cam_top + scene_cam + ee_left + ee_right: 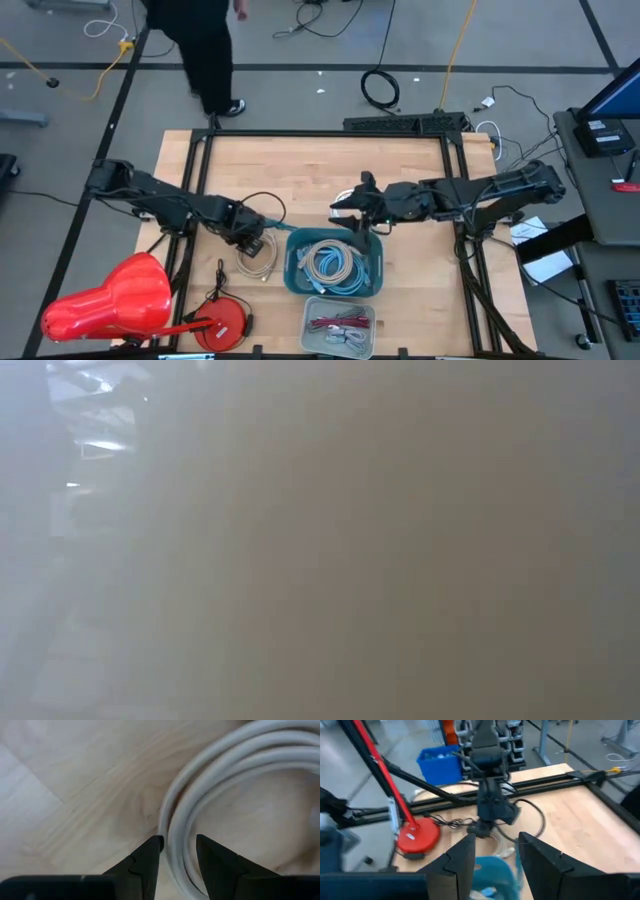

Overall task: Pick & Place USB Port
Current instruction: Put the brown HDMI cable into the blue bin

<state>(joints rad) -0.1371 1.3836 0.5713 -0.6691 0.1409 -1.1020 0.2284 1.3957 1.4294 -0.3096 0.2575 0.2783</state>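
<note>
Your left gripper (177, 847) is down at the wooden table (320, 165), its two dark fingers (147, 857) set a little apart astride a strand of a coiled white cable (210, 775). You cannot tell whether the fingers touch the strand. From above, that cable (258, 258) lies on the table just left of the blue bin (295, 280), with the left gripper (250, 240) at its upper edge.

Your right gripper (352, 215) hangs over the bin's top rim, fingers (465, 857) parted and holding nothing. The bin holds more coiled pale cables (333, 265).

A clear tray (338, 326) of red and dark leads sits below the bin. A red disc (222, 322) and a red helmet-shaped cover (110, 298) lie at the table's lower left. A person in dark clothes (200, 45) stands beyond the table's far edge. The low view shows only a grey blur.
</note>
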